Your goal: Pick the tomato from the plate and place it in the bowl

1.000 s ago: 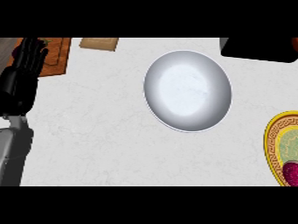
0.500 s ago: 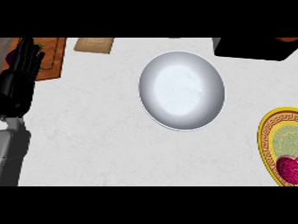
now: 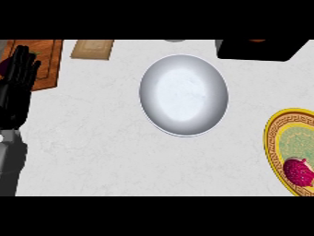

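Observation:
A dark red tomato (image 3: 300, 171) lies on a yellow-rimmed plate with a green centre (image 3: 277, 138) at the right edge of the head view. A wide grey-white bowl (image 3: 183, 95) stands in the middle of the counter, to the plate's upper left, with nothing inside. My left hand (image 3: 11, 94) rests open at the left edge, fingers straight and pointing up, far from both bowl and plate. The right hand does not show.
A brown wooden board (image 3: 45, 64) lies at the back left, partly behind my left hand. A small tan block (image 3: 92, 49) sits beside it. A black box (image 3: 260, 49) stands at the back right. The counter is white marble.
The view has shifted, so bowl and plate sit further left in frame and more of the plate and tomato shows. The left hand has not visibly changed pose.

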You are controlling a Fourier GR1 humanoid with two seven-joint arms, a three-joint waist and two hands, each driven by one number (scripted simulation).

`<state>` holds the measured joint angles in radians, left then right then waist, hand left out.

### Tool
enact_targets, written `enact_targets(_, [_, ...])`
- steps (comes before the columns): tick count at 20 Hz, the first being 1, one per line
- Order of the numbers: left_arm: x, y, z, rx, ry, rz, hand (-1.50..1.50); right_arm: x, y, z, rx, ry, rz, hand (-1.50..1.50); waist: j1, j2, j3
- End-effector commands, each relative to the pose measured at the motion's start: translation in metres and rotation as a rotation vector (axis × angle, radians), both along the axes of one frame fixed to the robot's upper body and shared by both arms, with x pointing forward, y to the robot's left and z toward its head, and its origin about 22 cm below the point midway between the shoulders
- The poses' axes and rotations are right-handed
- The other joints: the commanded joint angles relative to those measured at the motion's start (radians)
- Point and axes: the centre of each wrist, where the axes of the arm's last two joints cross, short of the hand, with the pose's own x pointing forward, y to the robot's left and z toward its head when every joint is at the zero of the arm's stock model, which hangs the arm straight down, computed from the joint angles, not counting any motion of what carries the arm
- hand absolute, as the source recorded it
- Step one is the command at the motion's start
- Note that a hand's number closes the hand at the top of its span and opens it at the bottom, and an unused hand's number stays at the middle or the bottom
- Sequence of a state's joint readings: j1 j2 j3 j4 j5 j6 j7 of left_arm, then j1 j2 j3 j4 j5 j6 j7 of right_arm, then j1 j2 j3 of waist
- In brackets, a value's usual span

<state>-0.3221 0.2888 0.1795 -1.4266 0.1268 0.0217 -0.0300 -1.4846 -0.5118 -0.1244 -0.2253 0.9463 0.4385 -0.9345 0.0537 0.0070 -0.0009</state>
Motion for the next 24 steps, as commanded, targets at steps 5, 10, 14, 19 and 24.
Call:
enact_targets(5, [-0.012, 0.015, -0.006, -0.004, 0.012, 0.017, 0.0, 0.007, 0.065, -0.035, -0.034, 0.238, 0.292, 1.5, -0.023, -0.006, 0.0])
enact_targets(10, [-0.011, 0.019, 0.018, -0.002, 0.007, 0.045, 0.0, 0.004, 0.109, -0.066, -0.094, 0.203, 0.308, 1.5, -0.046, -0.014, 0.001])
enact_targets(14, [-0.011, 0.018, -0.004, -0.007, 0.002, 0.043, 0.0, -0.007, 0.122, -0.138, -0.162, 0.154, 0.251, 1.5, -0.043, -0.002, 0.001])
enact_targets(19, [-0.003, 0.018, 0.007, -0.013, -0.004, 0.063, 0.0, -0.014, 0.136, -0.162, -0.15, 0.319, 0.158, -1.5, -0.055, -0.007, 0.001])
enact_targets(24, [-0.005, 0.01, -0.001, 0.002, -0.009, 0.052, 0.0, -0.015, 0.135, -0.177, 0.021, 0.493, 0.191, -1.5, -0.043, 0.0, 0.001])
